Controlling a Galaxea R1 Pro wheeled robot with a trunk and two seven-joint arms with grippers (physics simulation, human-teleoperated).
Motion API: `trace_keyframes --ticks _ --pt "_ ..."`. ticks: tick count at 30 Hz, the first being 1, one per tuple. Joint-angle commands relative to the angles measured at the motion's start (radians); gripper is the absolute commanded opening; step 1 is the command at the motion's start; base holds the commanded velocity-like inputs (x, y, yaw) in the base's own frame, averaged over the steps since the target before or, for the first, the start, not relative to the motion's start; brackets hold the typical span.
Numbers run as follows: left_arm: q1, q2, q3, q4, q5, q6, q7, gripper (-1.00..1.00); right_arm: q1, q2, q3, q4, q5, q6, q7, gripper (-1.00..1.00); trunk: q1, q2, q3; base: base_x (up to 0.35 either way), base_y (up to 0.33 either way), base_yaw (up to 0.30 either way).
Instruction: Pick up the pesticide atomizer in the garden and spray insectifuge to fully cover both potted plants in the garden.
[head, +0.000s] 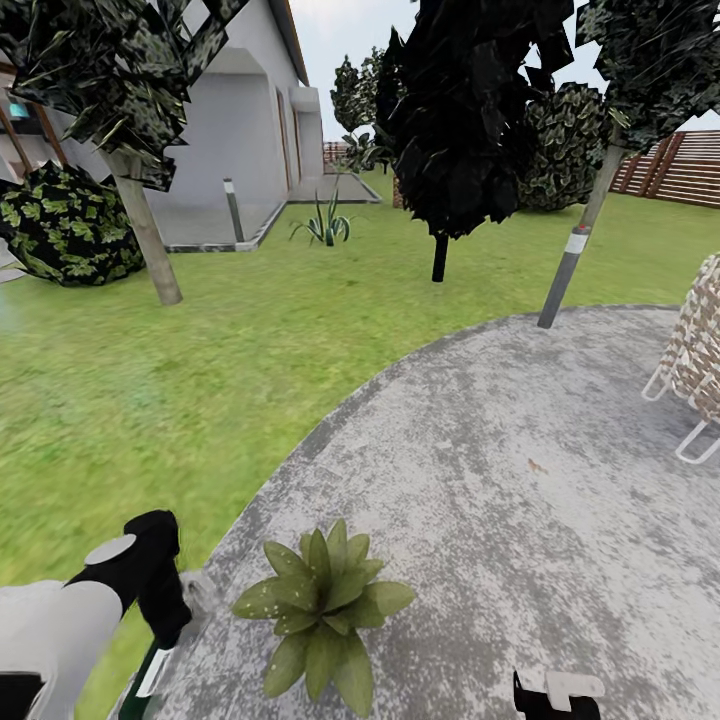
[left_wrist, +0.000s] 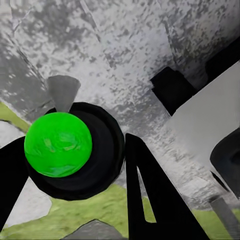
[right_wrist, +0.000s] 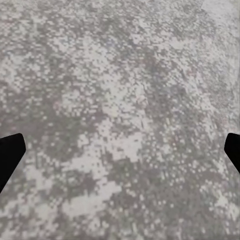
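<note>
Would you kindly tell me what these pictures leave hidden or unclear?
- Pesticide atomizer, head view: mostly hidden behind the left tool and cut by the frame's lower edge.
- Right tool, right wrist view: fingertips cut off at both edges.
- Second potted plant: only one potted plant is seen.

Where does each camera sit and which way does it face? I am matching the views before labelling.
Head view: on the robot's head, facing forward and down over the round grey mottled stone patio, a speckled green rosette plant and lawn; left tool shows.
Left wrist view: along the left tool, shut on the dark green atomizer bottle, above patio.
Right wrist view: straight onto patio stone; open tool fingertips show.
Shared: patio, in all three views.
</note>
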Motion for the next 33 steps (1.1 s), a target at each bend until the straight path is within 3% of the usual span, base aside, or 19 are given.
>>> trace_keyframes --ticks 1,4,10,16,18,29,33 --pt "0.0 0.018 -0.004 0.019 0.028 -0.051 -0.006 -1.0 -0.001 0.0 -0.005 0.002 0.011 -0.003 -0.005 1.0 0.0 0.0 -0.001 0.0 0.0 0.0" --pt "0.0 0.032 -0.002 0.05 0.061 -0.102 -0.002 -1.0 -0.001 0.0 -0.005 0.002 0.012 -0.003 -0.005 1.0 0.0 0.0 -0.001 0.0 0.0 0.0" --pt "-0.011 0.02 -0.004 0.045 0.068 -0.11 -0.002 -1.0 -0.001 0.0 -0.005 0.002 0.012 -0.003 -0.005 1.0 0.0 0.0 -0.001 0.0 0.0 0.0" --pt "-0.034 -0.048 -0.008 -0.031 0.058 -0.103 -0.012 -1.0 -0.001 0.0 -0.005 0.002 0.012 -0.003 -0.005 1.0 0.0 0.0 -0.001 0.0 0.0 0.0" --pt "-0.034 -0.056 -0.011 -0.034 0.056 -0.103 -0.011 -1.0 -0.001 0.0 -0.005 0.002 0.012 -0.003 -0.005 1.0 0.0 0.0 -0.001 0.0 0.0 0.0" --pt "-0.004 -0.034 -0.017 -0.013 0.047 -0.124 -0.003 -1.0 -0.001 0.0 -0.005 0.002 0.012 -0.003 -0.005 1.0 0.0 0.0 -0.001 0.0 0.0 0.0" --pt "-0.015 -0.04 -0.008 -0.031 0.051 -0.111 -0.016 -1.0 -0.001 0.0 -0.005 0.002 0.013 -0.003 -0.003 1.0 0.0 0.0 -0.001 0.0 0.0 0.0"
